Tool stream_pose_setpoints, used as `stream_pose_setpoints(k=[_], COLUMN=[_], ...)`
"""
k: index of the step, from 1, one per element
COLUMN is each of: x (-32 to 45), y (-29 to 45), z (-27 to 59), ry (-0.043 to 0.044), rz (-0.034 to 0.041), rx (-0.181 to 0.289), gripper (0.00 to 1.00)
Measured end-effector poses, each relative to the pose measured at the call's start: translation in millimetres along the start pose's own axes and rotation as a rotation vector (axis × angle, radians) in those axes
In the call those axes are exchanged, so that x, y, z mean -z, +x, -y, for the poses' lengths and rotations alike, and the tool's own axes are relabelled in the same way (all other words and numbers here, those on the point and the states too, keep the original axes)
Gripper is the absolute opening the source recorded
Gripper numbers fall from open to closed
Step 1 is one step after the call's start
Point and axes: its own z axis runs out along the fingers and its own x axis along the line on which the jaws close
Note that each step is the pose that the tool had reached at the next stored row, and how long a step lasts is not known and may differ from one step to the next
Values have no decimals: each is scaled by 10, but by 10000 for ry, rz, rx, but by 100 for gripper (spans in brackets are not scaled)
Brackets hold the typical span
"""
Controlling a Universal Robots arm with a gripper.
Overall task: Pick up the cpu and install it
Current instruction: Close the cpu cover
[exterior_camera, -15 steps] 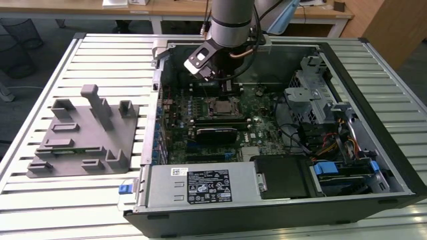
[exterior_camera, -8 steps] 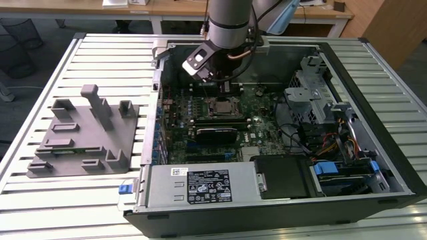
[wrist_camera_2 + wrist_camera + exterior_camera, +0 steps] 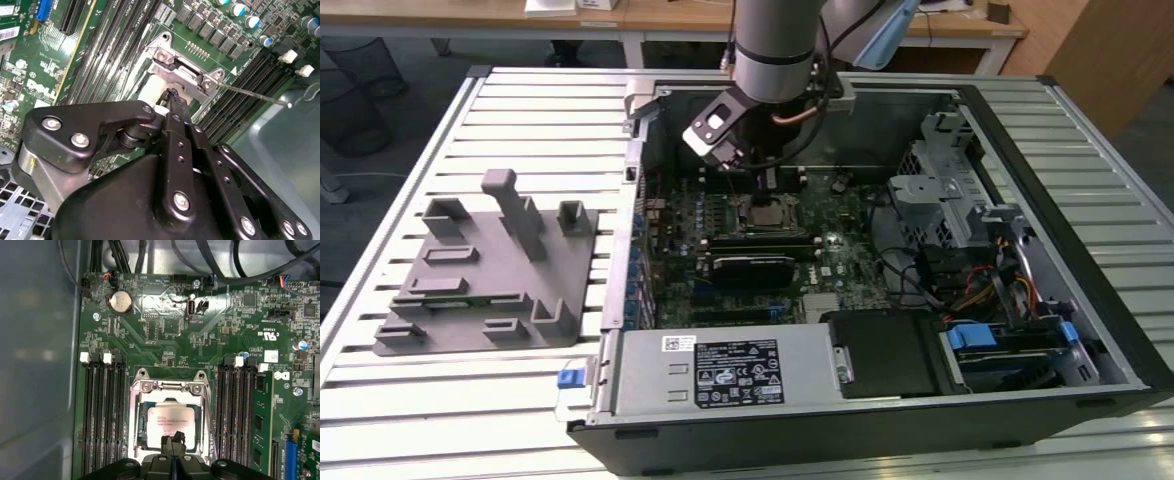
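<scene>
The cpu (image 3: 170,421), a flat square chip with a silver top, lies flat inside the motherboard socket frame (image 3: 169,386). In the first wrist view my gripper (image 3: 173,442) hangs over the chip's near edge with its two black fingertips pressed together and nothing between them. The second wrist view shows the same shut fingertips (image 3: 173,96) above the pale rim of the cpu (image 3: 149,93), next to the socket's metal bracket (image 3: 181,75). In the exterior view my gripper (image 3: 767,185) reaches down into the open computer case, just above the socket (image 3: 773,213).
Memory slots (image 3: 102,410) flank the socket on both sides. A thin metal lever (image 3: 250,93) sticks out from the socket. The grey plastic tray with upright posts (image 3: 494,270) sits on the slatted table at the exterior view's left. The power supply (image 3: 720,370) and drive bays (image 3: 987,340) fill the case's front.
</scene>
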Motion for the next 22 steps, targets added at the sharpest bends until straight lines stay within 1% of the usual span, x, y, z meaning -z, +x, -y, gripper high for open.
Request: stream_pose_setpoints(k=[5,8,12,22], x=[-63,-80,-100,-196], y=[0,0,0,-1], z=[47,66,70,75], ry=[-1,1,1,0], rz=[0,2,1,0], rx=[-1,0,0,0], gripper=[11,11,11,11])
